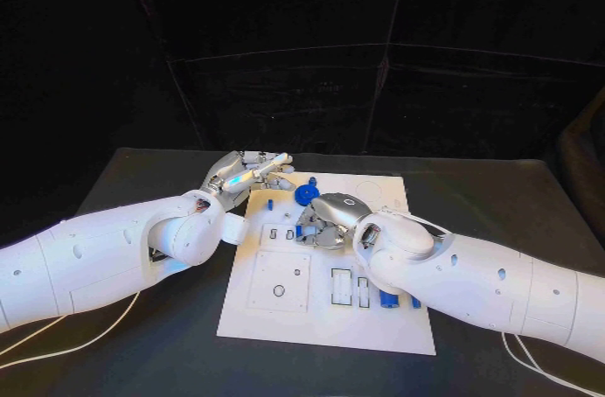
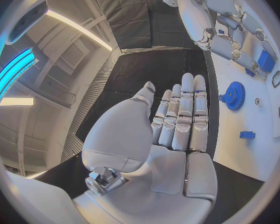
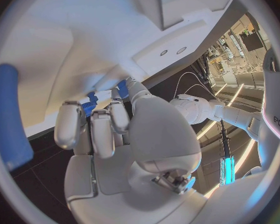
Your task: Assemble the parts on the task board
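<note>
On the near part of the task board (image 1: 271,323) sit its recesses: a large square pocket (image 1: 279,281) with a small oval hole in it, and beside it two narrow upright slots (image 1: 343,286), the first looking bare; whether the second holds a piece cannot be told. Just beyond those slots, toward the right arm, two blue bars (image 1: 390,301) lie on the board, partly hidden under that arm.

Further in, the right hand (image 1: 330,220) hovers over the board's middle. In the right wrist view its fingers (image 3: 93,127) are curled together with the fingertips above the white surface, and small blue parts (image 3: 90,103) show right at the fingertips. Whether they are actually pinched cannot be told. A long blue bar (image 3: 11,115) lies on the board off to the side of those fingers. Just beside the hand, on the left arm's side, are two small rectangular slots (image 1: 280,233).

Beyond the right hand's fingers a blue gear (image 1: 307,193) lies on the board, with a small blue block (image 2: 247,134) close to it.

Farthest off, the left hand (image 1: 243,173) hovers at the board's far left corner. In the left wrist view its fingers (image 2: 184,115) are stretched out straight, side by side, the thumb set apart, with nothing in them; the gear lies just past the fingertips, untouched.
</note>
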